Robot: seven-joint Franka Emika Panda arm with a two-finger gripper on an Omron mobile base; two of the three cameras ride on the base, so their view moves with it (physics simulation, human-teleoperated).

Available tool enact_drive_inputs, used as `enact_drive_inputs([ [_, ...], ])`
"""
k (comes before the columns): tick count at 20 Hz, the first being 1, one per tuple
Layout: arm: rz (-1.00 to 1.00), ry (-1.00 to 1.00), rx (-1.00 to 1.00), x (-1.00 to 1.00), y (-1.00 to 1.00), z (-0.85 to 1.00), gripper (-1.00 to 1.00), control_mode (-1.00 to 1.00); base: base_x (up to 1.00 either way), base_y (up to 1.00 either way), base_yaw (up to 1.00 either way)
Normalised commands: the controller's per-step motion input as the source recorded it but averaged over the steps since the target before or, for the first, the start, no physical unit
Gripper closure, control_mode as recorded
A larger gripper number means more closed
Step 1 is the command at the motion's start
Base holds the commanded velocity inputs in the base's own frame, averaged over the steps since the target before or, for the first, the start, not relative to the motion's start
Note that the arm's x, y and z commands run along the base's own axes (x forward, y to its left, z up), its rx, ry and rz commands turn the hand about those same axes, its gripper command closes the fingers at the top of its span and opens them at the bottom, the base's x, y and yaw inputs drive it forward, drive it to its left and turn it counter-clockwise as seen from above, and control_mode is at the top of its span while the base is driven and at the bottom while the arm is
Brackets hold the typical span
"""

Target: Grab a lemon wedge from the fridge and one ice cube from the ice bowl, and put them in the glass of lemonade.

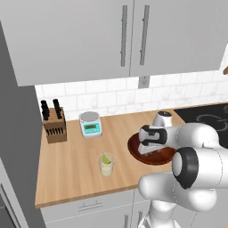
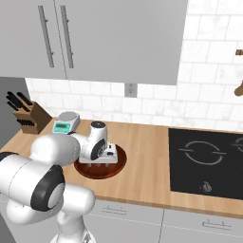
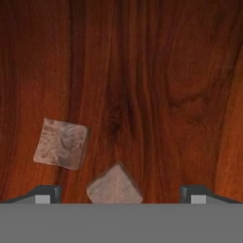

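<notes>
- Right now the gripper (image 3: 121, 194) hangs low inside the ice bowl (image 2: 121, 161), jaws spread wide and holding nothing; in the hand view one ice cube (image 3: 114, 186) sits between the fingertips (image 3: 45, 193), turned corner-on and a little nearer the left tip.
- Since that cube lies diagonal to the jaws, I judge that closing on its corners rather than its flat faces could squirt it sideways across the smooth wood.
- Just beside it, up and to the left in the hand view, lies a second cube (image 3: 61, 144); it looks close to the left tip, so a small sideways drift could nudge it or trap both, and the task wants only one.
- Descending further risks pressing the tips onto the bowl floor and shoving the whole bowl along the counter (image 1: 71, 160).
- Further out, the glass of lemonade (image 1: 106, 164) stands to the bowl's left in the left base view, well apart from it, with the lemon wedge (image 1: 106, 157) already in it; a weak grip could drop the cube on the way over.
- A hasty release above the glass could splash or tip it.
</notes>
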Motion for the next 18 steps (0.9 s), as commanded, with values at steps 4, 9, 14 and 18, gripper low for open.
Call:
enact_drive_inputs([
  [4,0.0,0.0,0.0,0.02,0.0,-0.14,-1.0,-1.0,0.0,0.0,0.0],
  [9,0.0,0.0,0.0,0.0,0.0,0.0,1.0,-1.0,0.0,0.0,0.0],
  [14,0.0,0.0,0.0,0.0,0.0,0.0,1.0,-1.0,0.0,0.0,0.0],
  [18,0.0,0.0,0.0,0.0,0.0,0.0,1.0,-1.0,0.0,0.0,0.0],
])
